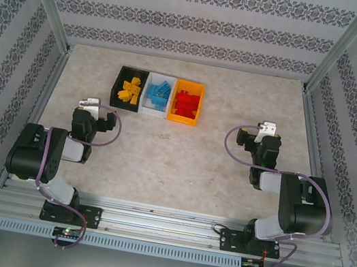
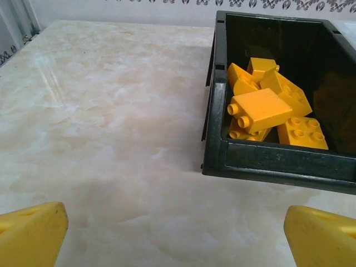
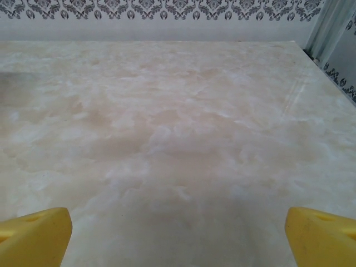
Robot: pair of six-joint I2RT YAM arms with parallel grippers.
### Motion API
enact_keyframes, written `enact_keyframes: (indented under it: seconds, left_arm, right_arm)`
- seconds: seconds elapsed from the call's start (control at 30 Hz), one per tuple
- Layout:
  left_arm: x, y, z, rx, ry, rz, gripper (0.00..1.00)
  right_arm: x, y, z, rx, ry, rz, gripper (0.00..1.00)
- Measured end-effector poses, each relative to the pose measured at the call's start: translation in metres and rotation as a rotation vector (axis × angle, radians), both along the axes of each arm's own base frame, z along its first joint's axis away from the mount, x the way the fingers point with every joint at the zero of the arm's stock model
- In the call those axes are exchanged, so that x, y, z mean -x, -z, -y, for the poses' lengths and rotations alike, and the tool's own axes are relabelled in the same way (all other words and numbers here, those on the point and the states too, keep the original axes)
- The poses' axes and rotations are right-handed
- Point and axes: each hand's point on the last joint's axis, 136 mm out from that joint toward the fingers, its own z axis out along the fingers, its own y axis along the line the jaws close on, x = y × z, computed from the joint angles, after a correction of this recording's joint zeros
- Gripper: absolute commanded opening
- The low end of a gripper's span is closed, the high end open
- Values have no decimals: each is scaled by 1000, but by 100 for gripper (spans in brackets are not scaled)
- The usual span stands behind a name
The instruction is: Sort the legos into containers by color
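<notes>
Evidently, the bricks are sorted by colour at the far middle of the table point(image 1: 179, 168). Yellow bricks point(image 2: 261, 111) are piled in the black bin point(image 2: 278, 164), light blue bricks point(image 1: 158, 92) in the white bin point(image 1: 154, 111), and red bricks point(image 1: 186, 100) in the orange bin point(image 1: 182, 120). From above they are seen small, so their count cannot be told.

The left gripper point(image 2: 178, 236) is poised just short of the black bin, with its fingers spread wide and nothing gripped. The right gripper point(image 3: 178, 236) is likewise spread wide and empty, over bare table well right of the bins.
</notes>
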Motion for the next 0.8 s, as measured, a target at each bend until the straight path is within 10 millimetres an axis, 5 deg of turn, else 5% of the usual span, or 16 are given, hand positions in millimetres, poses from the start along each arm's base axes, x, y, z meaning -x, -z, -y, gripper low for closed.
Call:
enact_keyframes:
  seconds: [0.8]
  left_arm:
    - [-9, -4, 10, 2, 64, -9, 100]
  right_arm:
    - [0, 0, -8, -14, -43, -1, 98]
